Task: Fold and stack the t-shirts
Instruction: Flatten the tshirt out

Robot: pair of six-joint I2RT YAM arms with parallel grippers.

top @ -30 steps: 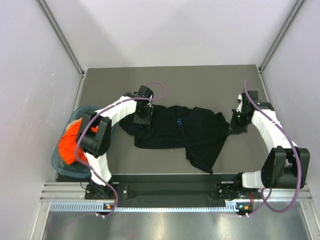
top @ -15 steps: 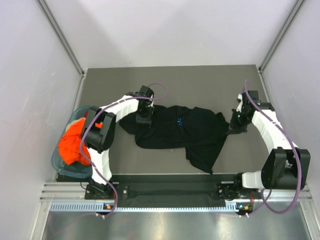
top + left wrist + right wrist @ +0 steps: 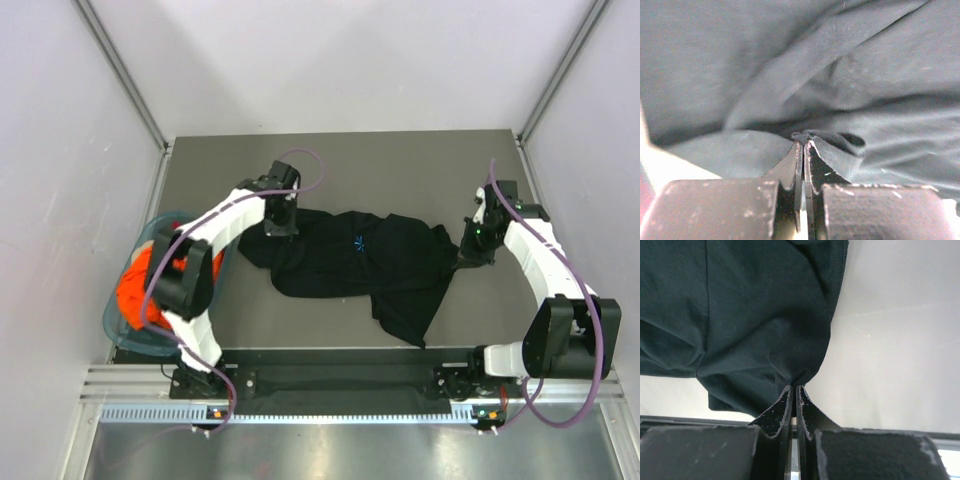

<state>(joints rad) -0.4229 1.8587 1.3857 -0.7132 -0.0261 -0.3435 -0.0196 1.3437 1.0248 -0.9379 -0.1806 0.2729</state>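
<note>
The large black cloth t-shirt (image 3: 365,265) is spread, crumpled, across the middle of the dark grey tabletop (image 3: 400,165), with one flap trailing toward 5 o'clock. The left gripper (image 3: 281,222) is set at the shirt's 10 o'clock edge. Its jaws are closed, and a small fold of black cloth is pinched at the tips (clearest in the left wrist view). The right gripper (image 3: 470,252) is clamped on a bunched edge at the shirt's 3 o'clock side. The bright orange cloth t-shirt (image 3: 135,290) is heaped in the teal plastic basket (image 3: 112,325) at the table's 8 o'clock edge.
</note>
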